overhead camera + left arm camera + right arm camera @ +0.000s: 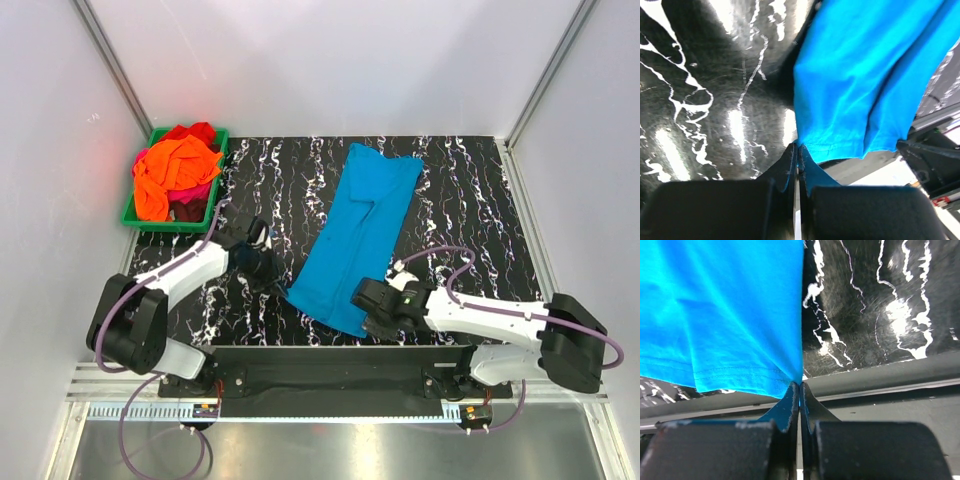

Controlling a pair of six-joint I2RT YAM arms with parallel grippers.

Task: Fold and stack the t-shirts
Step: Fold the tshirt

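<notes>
One turquoise-blue t-shirt (360, 230) lay folded lengthwise, slanting across the middle of the marbled tabletop (470, 200). Two hands were clamped on its near hem: the left hand (797, 156) at the lower-left corner, the right hand (800, 392) at the lower-right corner. At upper left, one green bin (128, 214) held a heap of t-shirts (168, 178), orange, red and magenta, too tangled to count
</notes>
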